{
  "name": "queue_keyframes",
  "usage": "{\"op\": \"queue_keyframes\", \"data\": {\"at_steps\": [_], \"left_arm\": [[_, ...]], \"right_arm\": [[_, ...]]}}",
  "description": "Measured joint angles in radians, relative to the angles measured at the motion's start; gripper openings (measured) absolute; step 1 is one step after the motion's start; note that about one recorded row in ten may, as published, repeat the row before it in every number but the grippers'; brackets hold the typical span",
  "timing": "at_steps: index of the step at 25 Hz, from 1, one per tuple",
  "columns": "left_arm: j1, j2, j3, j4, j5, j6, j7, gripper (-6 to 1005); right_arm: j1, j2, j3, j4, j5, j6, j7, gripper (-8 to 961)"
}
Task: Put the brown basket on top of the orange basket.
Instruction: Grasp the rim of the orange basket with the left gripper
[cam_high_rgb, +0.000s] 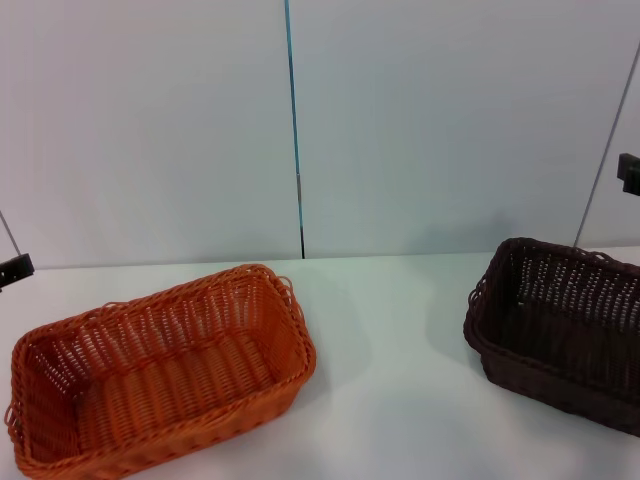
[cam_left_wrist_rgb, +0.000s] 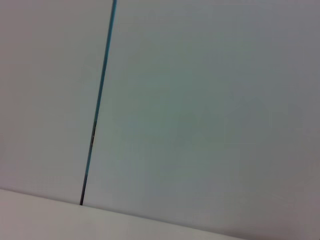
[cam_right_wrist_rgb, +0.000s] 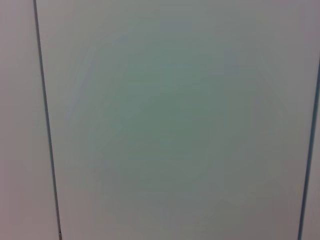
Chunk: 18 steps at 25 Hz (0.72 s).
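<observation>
The orange basket stands empty on the white table at the front left in the head view. The brown basket stands empty on the table at the right, partly cut off by the picture's edge. The two baskets are well apart. Only a small dark part of my left gripper shows at the left edge, above and behind the orange basket. A small dark part of my right gripper shows at the right edge, above the brown basket. Neither touches a basket. Both wrist views show the wall, the left one also a strip of the table.
A white table carries both baskets, with bare surface between them. A pale panelled wall with a thin blue seam rises behind the table; it also shows in the left wrist view and right wrist view.
</observation>
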Motion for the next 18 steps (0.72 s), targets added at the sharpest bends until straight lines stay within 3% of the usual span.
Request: {"op": "queue_keyframes", "data": {"at_steps": [18], "left_arm": [[0.000,0.000,0.001,0.001,0.000,-0.003,0.000,876]], "right_arm": [[-0.004,0.000,-0.003,0.008,0.000,0.000,-0.001,928]]}}
